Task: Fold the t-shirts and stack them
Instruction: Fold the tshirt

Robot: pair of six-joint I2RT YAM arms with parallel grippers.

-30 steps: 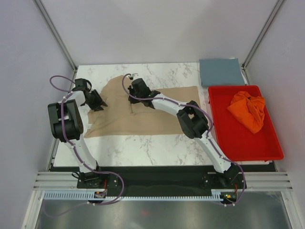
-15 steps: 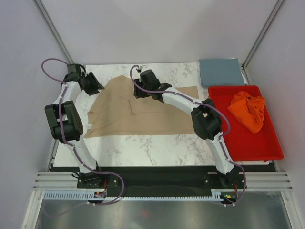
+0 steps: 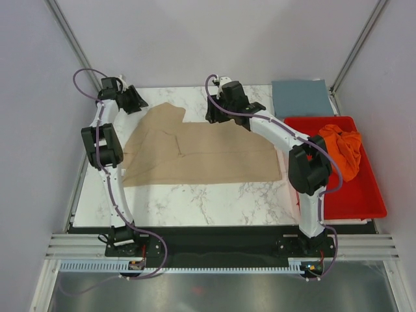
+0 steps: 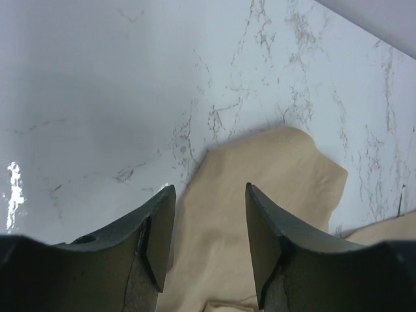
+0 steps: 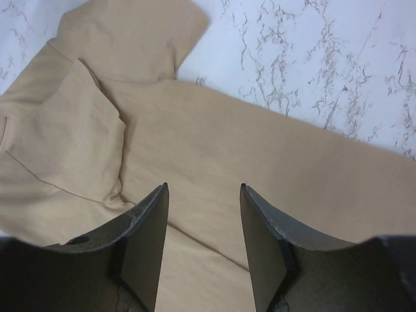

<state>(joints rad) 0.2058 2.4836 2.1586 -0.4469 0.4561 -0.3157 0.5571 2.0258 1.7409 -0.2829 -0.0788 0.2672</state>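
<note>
On the white marbled surface (image 3: pixel 195 195) we see the tan t-shirt (image 3: pixel 208 156) spread flat, its far right corner hidden by the right arm. The left gripper (image 4: pixel 210 195) and right gripper (image 5: pixel 203 192) hang near its far edge, jaws apart, empty. The arm also hides part of the orange t-shirt (image 3: pixel 341 148).

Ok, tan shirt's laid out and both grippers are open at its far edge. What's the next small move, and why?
Probably bring the left gripper down onto the sleeve that pokes past the tan shirt's far edge and pinch it to fold inward: its jaws stand open right by that flap, holding nothing.
</note>
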